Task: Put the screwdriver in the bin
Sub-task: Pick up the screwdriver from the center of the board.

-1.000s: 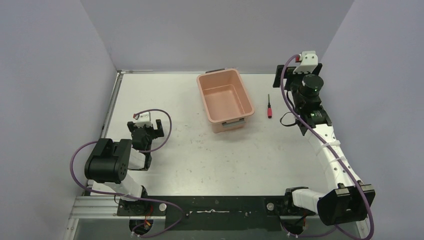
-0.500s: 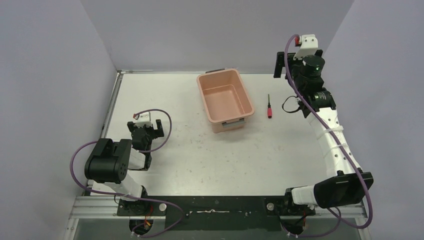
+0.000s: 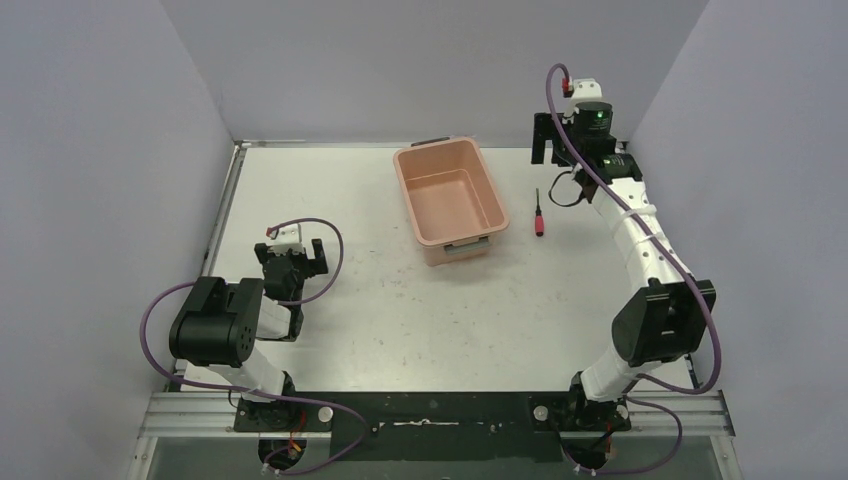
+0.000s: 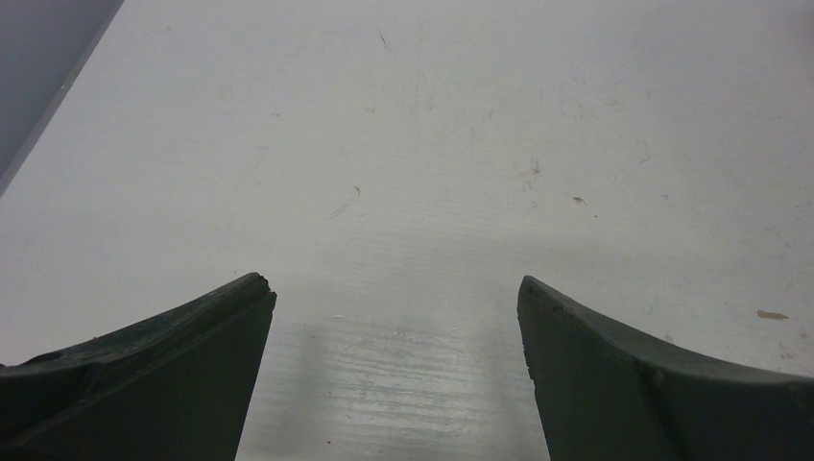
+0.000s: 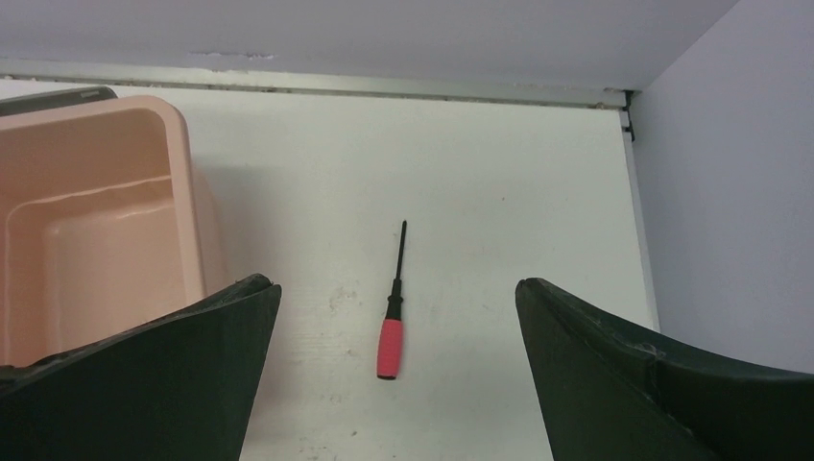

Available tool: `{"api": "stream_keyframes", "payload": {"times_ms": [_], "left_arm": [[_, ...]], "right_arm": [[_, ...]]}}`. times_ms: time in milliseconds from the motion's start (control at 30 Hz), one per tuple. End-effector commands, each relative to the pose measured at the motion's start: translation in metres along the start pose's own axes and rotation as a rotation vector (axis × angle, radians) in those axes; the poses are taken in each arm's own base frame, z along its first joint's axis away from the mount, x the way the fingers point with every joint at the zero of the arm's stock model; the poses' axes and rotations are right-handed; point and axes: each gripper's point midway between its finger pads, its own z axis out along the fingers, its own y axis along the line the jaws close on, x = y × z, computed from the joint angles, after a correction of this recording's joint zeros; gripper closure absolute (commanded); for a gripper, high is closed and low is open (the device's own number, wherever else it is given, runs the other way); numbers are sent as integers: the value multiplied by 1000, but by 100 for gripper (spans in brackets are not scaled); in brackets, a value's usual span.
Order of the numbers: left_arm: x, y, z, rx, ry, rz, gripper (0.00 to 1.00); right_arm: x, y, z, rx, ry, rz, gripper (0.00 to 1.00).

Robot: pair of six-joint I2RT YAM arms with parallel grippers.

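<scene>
White, scuffed tabletop (image 3: 400,320) carries everything. Rectangular salmon-pink plastic bin (image 3: 455,200) w/ grey end handles sits to the left of the right pincer (image 5: 394,284) in its wrist view, and looks empty. Right pincer is released, jaws wide apart, nothing btwn them, hovering above the far-right part of the tabletop. Left pincer (image 4: 395,288) is likewise released, low over bare tabletop, well apart from bin & tool.

Tiny screwdriver (image 5: 393,312), w/ short red handle & thin black shaft, lies flat on the tabletop below & ahead of the right pincer. It is centred btwn the jaws, handle nearer, shaft pointing away. It is near the bin, not touching.

Handling, prob.: very light, stiff, not fragile, but thin & round, so it may roll or skid if a jaw nudges it. Best hold is the red handle, which is thicker & likely grippier, w/ one jaw on each side as now lined up. Shaft looks too thin for a sure pinch. Pincer would need to get right down to the tabletop before closing.
</scene>
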Motion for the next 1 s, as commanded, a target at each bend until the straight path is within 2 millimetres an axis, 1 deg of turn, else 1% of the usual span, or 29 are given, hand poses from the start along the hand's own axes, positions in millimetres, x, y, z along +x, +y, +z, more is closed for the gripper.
{"api": "stream_keyframes", "payload": {"times_ms": [0, 333, 433, 500, 667, 767, 967], "left_arm": [[-17, -2, 4, 8, -57, -4, 3], [-18, -2, 4, 8, -59, -5, 3], [-17, -2, 4, 8, -56, -4, 3], [-18, -2, 4, 8, -60, -5, 3], [-17, -2, 4, 8, -57, -5, 3], [-18, -2, 4, 8, -58, -5, 3], [-18, -2, 4, 8, -59, -5, 3]], "right_arm": [[5, -4, 10, 25, 41, 35, 0], [86, -2, 61, 37, 223, 44, 0], [110, 5, 76, 15, 274, 56, 0], [126, 5, 84, 17, 306, 63, 0], [168, 11, 100, 10, 393, 68, 0], [191, 12, 108, 15, 439, 70, 4], [223, 9, 116, 30, 498, 90, 11]]}}
